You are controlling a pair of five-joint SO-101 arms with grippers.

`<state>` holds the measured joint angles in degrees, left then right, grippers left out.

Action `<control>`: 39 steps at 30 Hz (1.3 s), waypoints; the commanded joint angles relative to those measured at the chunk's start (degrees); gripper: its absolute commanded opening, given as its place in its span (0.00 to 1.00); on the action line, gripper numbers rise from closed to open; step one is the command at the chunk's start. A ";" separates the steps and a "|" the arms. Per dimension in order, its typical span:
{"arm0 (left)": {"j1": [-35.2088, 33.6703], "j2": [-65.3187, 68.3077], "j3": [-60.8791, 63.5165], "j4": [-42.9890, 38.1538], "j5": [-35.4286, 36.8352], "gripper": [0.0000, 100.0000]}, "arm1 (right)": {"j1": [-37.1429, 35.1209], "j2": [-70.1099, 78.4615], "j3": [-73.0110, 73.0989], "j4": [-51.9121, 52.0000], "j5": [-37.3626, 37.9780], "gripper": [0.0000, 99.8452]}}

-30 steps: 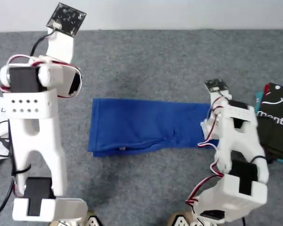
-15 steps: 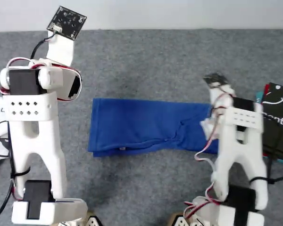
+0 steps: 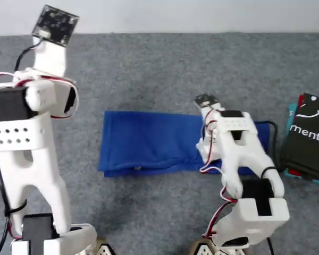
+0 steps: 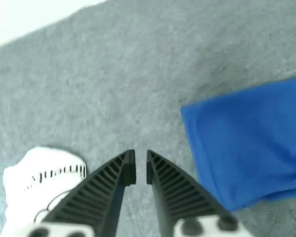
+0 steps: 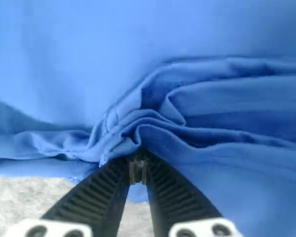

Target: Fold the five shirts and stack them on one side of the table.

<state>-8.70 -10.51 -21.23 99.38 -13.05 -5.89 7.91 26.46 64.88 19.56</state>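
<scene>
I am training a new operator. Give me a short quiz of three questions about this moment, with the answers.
1. True or false: the right tool is shut on the blue shirt.
2. What lies on the table near the left tool? A. a white shirt; B. a green shirt; C. a cup.
3. Fill in: in the high view, the stack lies at the ___ edge.

Key: 1. true; 2. A; 3. right.

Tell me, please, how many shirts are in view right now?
3 clearly: a blue shirt in the middle, pinched by the right gripper; a white shirt near the left gripper; a black shirt folded at the far right. Coloured edges beneath it may be more.
</scene>
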 commanded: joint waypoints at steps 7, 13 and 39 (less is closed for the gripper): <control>-0.79 -8.53 7.34 1.23 -3.52 0.05 | -4.79 -8.13 -4.31 7.52 -2.64 0.03; 0.09 -9.32 14.37 1.14 -3.52 0.05 | -4.79 -17.01 -10.37 17.01 -2.99 0.03; 5.27 18.99 27.38 -19.69 2.64 0.27 | 19.38 -43.21 -15.30 37.76 3.16 0.03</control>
<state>-4.48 3.21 13.05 80.84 -12.00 11.60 -31.91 13.98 100.31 20.79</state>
